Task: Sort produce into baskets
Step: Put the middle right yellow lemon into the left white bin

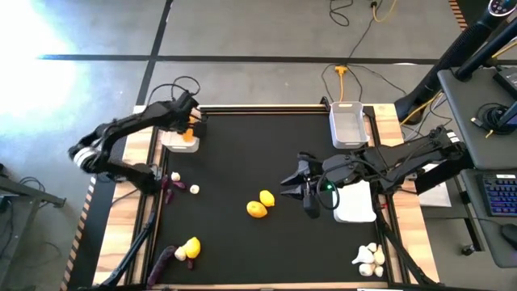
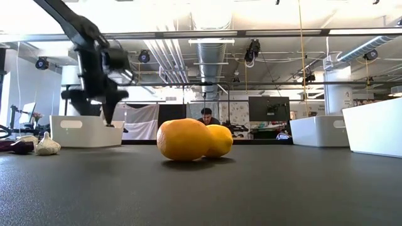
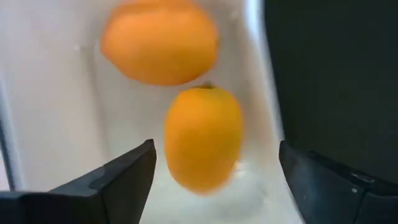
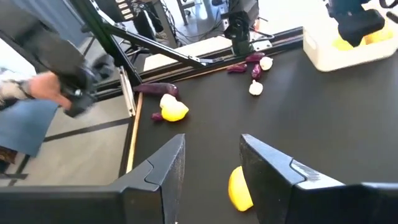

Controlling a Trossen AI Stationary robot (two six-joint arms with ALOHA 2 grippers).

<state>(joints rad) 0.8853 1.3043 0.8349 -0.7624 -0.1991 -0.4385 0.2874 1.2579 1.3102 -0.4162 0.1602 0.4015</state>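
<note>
My left gripper (image 1: 191, 125) hangs open over the white bin (image 1: 174, 145) at the table's left. In the left wrist view two orange-yellow fruits (image 3: 202, 140) (image 3: 158, 40) show in the bin (image 3: 56, 93) beyond the open fingers, with a gap on either side of the nearer fruit. My right gripper (image 1: 297, 186) is open and empty, just right of an orange fruit (image 1: 256, 209) and a yellow lemon (image 1: 266, 198) resting on the mat. The lemon (image 4: 239, 186) shows partly behind one finger. The gripper (image 4: 211, 165) touches neither.
Garlic (image 1: 194, 189) and an eggplant piece (image 1: 168, 187) lie at the left. A lemon (image 1: 191, 246) and eggplant pieces (image 1: 161, 263) lie near left. Garlic bulbs (image 1: 367, 257) lie near right. White bins stand far right (image 1: 347, 123) and right (image 1: 355, 206).
</note>
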